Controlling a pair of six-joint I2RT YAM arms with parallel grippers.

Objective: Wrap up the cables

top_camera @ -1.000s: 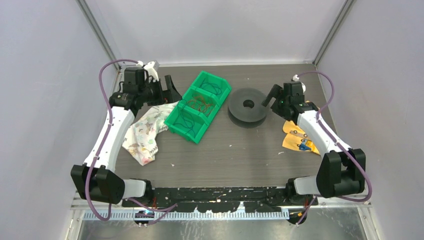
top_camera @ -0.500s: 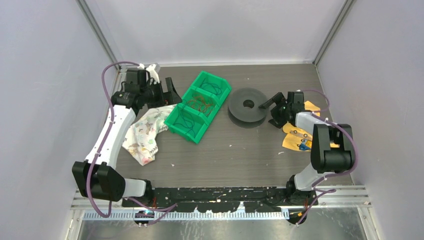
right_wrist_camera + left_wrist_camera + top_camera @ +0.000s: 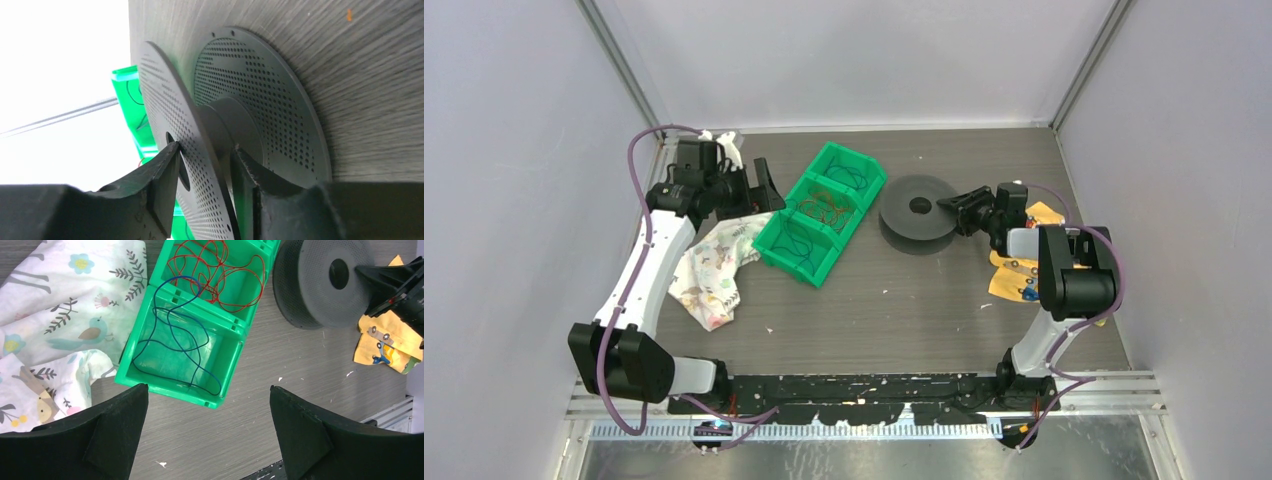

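Thin cables lie loose in the green bin (image 3: 776, 248): a red one (image 3: 215, 270) in the middle compartment and a dark blue one (image 3: 175, 340) in the nearest. My left gripper (image 3: 209, 386) hangs open above the bin's near corner, holding nothing; the top view shows it (image 3: 759, 185) just left of the bin. The black perforated spool (image 3: 919, 213) lies flat right of the bin. My right gripper (image 3: 206, 147) is closing on the spool (image 3: 260, 90), one finger at the centre hole on its upper flange, the other between the flanges against the hub.
A floral cloth (image 3: 714, 265) lies bunched left of the bin, under the left arm. A yellow cloth piece with printed vehicles (image 3: 1019, 275) sits by the right arm. Enclosure walls close off the back and both sides.
The right arm folded back and swung its gripper down and left to the spool, and its jaws narrowed from wide open onto the flange. The left arm barely moved.
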